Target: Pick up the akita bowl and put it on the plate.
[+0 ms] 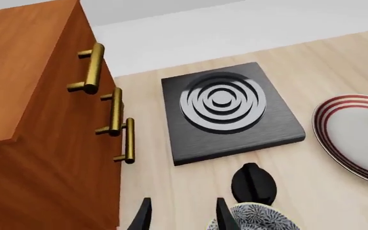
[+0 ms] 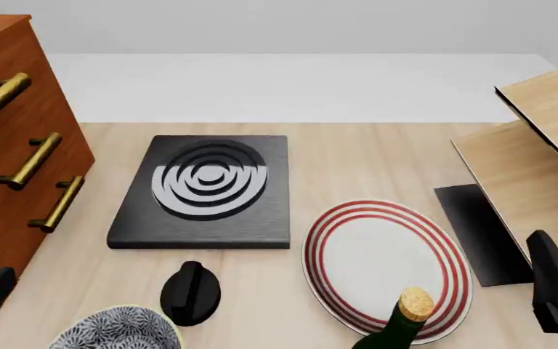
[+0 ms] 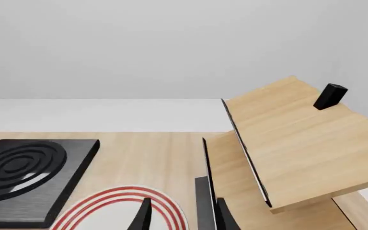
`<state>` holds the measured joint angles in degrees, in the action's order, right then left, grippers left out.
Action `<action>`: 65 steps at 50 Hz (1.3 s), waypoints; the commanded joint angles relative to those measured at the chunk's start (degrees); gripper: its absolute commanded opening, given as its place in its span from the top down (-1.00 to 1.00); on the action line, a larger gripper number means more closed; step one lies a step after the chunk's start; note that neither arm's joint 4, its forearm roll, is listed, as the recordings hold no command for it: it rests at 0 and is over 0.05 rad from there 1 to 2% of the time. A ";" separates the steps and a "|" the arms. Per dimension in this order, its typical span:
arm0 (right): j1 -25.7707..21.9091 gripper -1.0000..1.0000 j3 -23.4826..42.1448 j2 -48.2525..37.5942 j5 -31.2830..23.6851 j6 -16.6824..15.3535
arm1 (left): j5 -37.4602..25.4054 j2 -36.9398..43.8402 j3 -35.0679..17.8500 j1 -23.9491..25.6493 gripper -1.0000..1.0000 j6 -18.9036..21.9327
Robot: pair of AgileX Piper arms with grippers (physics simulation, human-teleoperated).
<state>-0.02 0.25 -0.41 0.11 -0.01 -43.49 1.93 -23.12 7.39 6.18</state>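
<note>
The akita bowl (image 2: 114, 331), black-and-white patterned with a pale rim, sits at the table's near left and is cut off by the frame edge. In the left wrist view the bowl (image 1: 256, 218) lies just outside one finger of my left gripper (image 1: 182, 218), which is open with only bare table between its fingers. The plate (image 2: 386, 263), white with red rings, lies flat right of centre. My right gripper (image 3: 181, 216) is open above the table near the edge of the plate (image 3: 117, 207), holding nothing.
A black slab with grey rings (image 2: 205, 190) lies behind the bowl, with a black knob (image 2: 191, 292) between them. A wooden cabinet with brass handles (image 2: 17, 167) stands at the left. A corked bottle (image 2: 401, 321) rises in front of the plate. A slanted wooden rack (image 2: 540, 160) is at the right.
</note>
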 commanded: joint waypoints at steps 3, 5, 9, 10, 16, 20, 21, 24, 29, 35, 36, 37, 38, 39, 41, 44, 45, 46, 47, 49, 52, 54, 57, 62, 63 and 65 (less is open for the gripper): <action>0.00 -1.00 0.00 0.00 0.00 -0.01 | -9.77 -1.06 -5.57 1.24 -1.00 0.18; 0.00 -1.00 0.00 0.02 0.00 0.00 | -10.71 -1.12 -5.99 1.45 -1.00 0.00; 0.00 -1.00 0.00 0.00 0.00 0.00 | -12.41 -0.85 -6.40 2.53 -1.00 0.04; 0.01 -1.00 0.00 0.00 0.00 0.00 | -13.06 -0.65 -6.47 3.32 -1.00 -0.34; 0.00 -1.00 0.00 0.00 0.00 -0.01 | -15.65 -0.05 -7.68 4.54 -1.00 -0.80; 0.00 -1.00 0.00 -0.01 0.00 0.01 | -17.51 -0.60 -7.01 4.69 -1.00 -0.45; -0.01 -1.00 0.00 0.00 0.00 0.00 | -17.88 -0.71 -6.71 5.74 -1.00 -1.02; 0.01 -1.00 0.00 -0.02 0.00 0.00 | -18.26 -0.86 -5.76 6.49 -1.00 -0.42; 0.00 -1.00 0.00 -0.01 0.00 -0.01 | -18.18 -1.06 -4.97 7.08 -1.00 -0.25; 0.00 -1.00 0.00 0.00 0.00 0.00 | -18.56 -1.39 -2.50 8.78 -1.00 -0.43; 0.00 -1.00 0.00 0.01 0.00 0.00 | -18.33 -1.38 -2.41 8.84 -1.00 -0.42; 0.01 -1.00 0.00 0.00 0.00 -0.01 | -18.21 -1.38 -1.76 9.31 -1.00 -0.40; -0.01 -1.00 0.00 0.02 0.01 0.00 | -18.07 -1.48 -1.43 9.29 -1.00 -0.69; 0.01 -1.00 0.00 0.01 0.00 0.01 | -17.93 -1.48 -1.00 9.32 -1.00 -0.84; 0.00 -1.00 0.00 -0.01 0.00 0.01 | -17.80 -1.49 -0.69 9.54 -1.00 -0.95; 0.01 -1.00 0.00 0.00 0.00 0.00 | -17.87 -1.40 -0.08 9.46 -1.00 -0.97; 0.01 -1.00 0.00 0.01 0.00 0.01 | -18.03 -1.40 -0.13 9.49 -1.00 -1.06; 0.01 -1.00 0.00 0.00 0.00 -0.01 | -18.14 -1.42 -0.22 9.60 -1.00 -1.07; 0.00 -1.00 0.00 0.01 0.00 0.00 | -18.24 -1.48 0.10 9.56 -1.00 -1.07; -0.01 -1.00 0.00 0.01 0.00 0.00 | -18.30 -1.64 0.57 9.94 -1.00 -1.47; 0.00 -1.00 0.00 0.01 0.00 -0.01 | -18.04 -1.73 2.07 10.96 -1.00 -1.86; 0.01 -1.00 0.00 0.00 0.00 0.00 | -17.81 -1.56 2.95 11.35 -1.00 -2.08; -0.01 -1.00 0.00 -0.01 0.00 -0.01 | -17.59 -1.39 3.08 11.07 -1.00 -1.80; 0.02 -1.00 0.00 0.01 0.00 0.01 | -17.71 -1.51 3.35 11.36 -1.00 -1.75; 0.01 -1.00 0.00 0.01 0.00 -0.01 | -17.71 -1.59 3.49 11.22 -1.00 -1.67; 0.00 -1.00 0.00 0.01 0.00 -0.01 | -17.55 -1.70 4.11 11.29 -1.00 -1.64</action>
<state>-0.02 0.25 -0.41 0.11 -0.01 -61.24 0.40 -20.82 18.16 4.65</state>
